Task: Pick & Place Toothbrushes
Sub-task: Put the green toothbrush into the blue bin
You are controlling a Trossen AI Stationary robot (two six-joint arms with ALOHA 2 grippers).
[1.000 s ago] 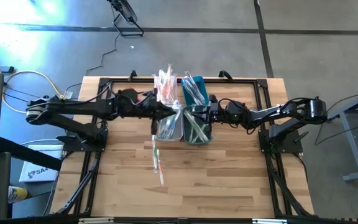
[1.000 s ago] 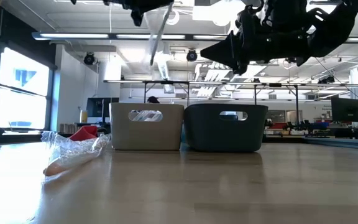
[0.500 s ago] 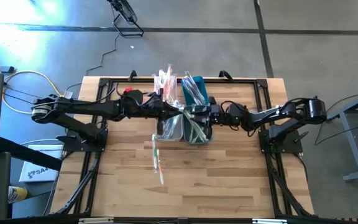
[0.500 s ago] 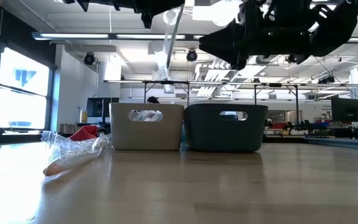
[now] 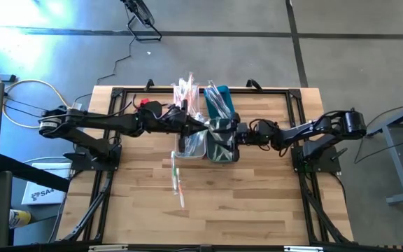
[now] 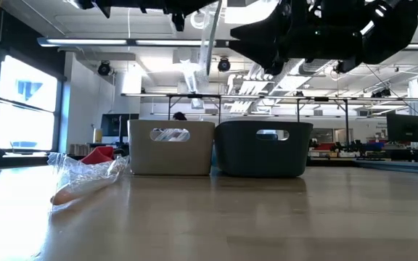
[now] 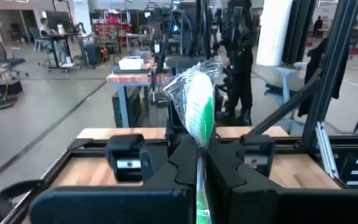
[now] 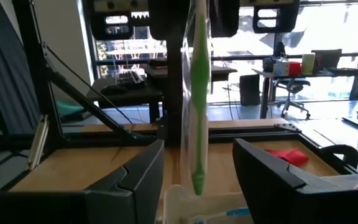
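My left gripper (image 5: 205,127) is shut on a green toothbrush (image 8: 197,93) in a clear wrapper, high above the seam between the white bin (image 6: 171,148) and the teal bin (image 6: 264,148). The toothbrush (image 6: 211,40) hangs nearly upright. My right gripper (image 8: 197,186) stands open over the teal bin (image 5: 222,145), facing the left one; the brush's lower end shows ahead between its fingers, untouched. More wrapped toothbrushes lie in piles (image 5: 185,93) at the far side, on the table (image 5: 178,180) near the bins, and inside both bins. My left gripper pinches the wrapped toothbrush between its two fingers partway down its length (image 7: 199,158). The fingers come level from the table's left and lie across the brush. The wrapper's crumpled top (image 7: 194,93) sticks up above them; the green handle (image 8: 197,168) hangs below, clear of the bins.
A red cloth (image 6: 96,154) lies at the far left beside a heap of clear wrappers (image 6: 85,177). A black frame (image 5: 285,94) runs round the far part of the table. The wooden top (image 5: 257,203) nearer the front edge is bare but for a wrapped toothbrush.
My left gripper has carried the toothbrush toward the table's right, from above the white bin to above the seam between the bins; the brush has swung from slanted to nearly upright. My right gripper has crept toward the table's front edge, closer to the brush.
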